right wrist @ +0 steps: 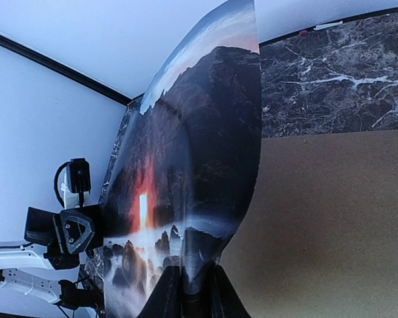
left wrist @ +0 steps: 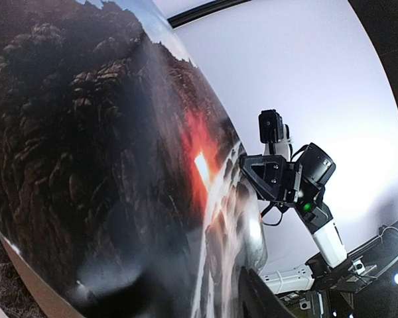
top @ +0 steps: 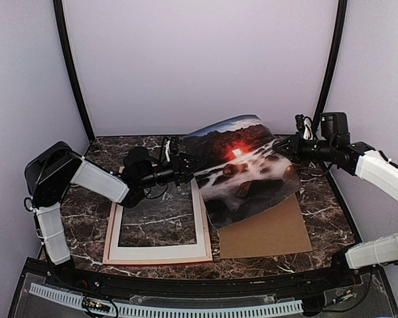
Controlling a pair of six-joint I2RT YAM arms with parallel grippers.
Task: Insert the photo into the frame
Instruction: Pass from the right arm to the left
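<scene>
The photo (top: 245,169) hangs in the air between my two claws, bowed outward, its picture side up towards the overhead camera, with the red sun glow near its middle and the blue sky at the far end. My right claw (top: 283,144) pinches its right edge: from that wrist I see both fingers (right wrist: 166,295) closed tight on the sheet, which rises and curves away from them. My left claw (top: 189,165) sits at the opposite edge, its tips against the print. The sheet fills that wrist's view so closely that I cannot tell whether the jaws, a little under half open, grip it. Below my right claw and under the photo's low end, the brown board (top: 265,232) lies flat on the marble table (top: 318,199). Whether the photo's bottom edge touches the board I cannot tell. Below my left claw, and nearer my base, the frame (top: 109,232) lies flat, pale side up. A white mat (top: 159,252) sits inside it, and the marble shows through the mat's window. The frame's right rail lies just beside the board.
</scene>
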